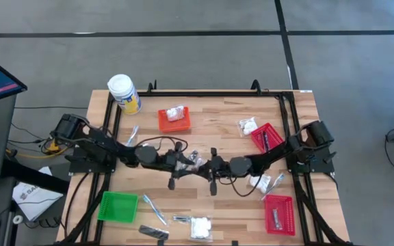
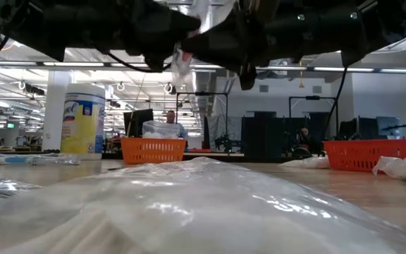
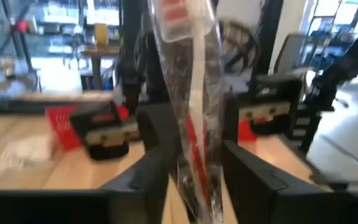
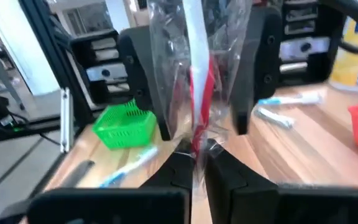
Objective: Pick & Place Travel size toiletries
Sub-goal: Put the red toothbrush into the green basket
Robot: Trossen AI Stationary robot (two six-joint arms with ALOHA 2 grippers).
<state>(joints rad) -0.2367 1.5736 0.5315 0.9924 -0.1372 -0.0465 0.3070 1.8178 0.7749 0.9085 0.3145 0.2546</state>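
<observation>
A thin clear-wrapped stick (image 1: 195, 158), white and red inside crinkled wrap, is held up in the air over the table's middle between both grippers. My left gripper (image 1: 183, 164) comes from the table's left and my right gripper (image 1: 214, 167) from the right, tips facing each other. Each wrist view shows the stick (image 3: 194, 93) (image 4: 197, 68) standing up between that arm's own fingers, with the other gripper behind it. In the low view the wrap (image 2: 182, 60) hangs clear above the table. Other toiletries lie on the wood: sticks (image 1: 152, 208), white packets (image 1: 200, 227) (image 1: 260, 182). My left gripper is letting go of the stick's wrap (image 3: 197, 177), its two fingers opening, coming level from the table's left; the stick stands across the fingers, lifted clear. My right gripper pinches the wrap at a crinkled spot by the red part (image 4: 197, 146) between nearly closed fingers, level from the table's right.
A white-lidded jar (image 1: 124, 93) stands at the far left corner. An orange basket (image 1: 174, 119) holds a white packet; two red baskets (image 1: 267, 137) (image 1: 279, 213) sit on the right, a green basket (image 1: 117, 206) at near left. A dark sachet (image 1: 154, 233) lies at the near edge.
</observation>
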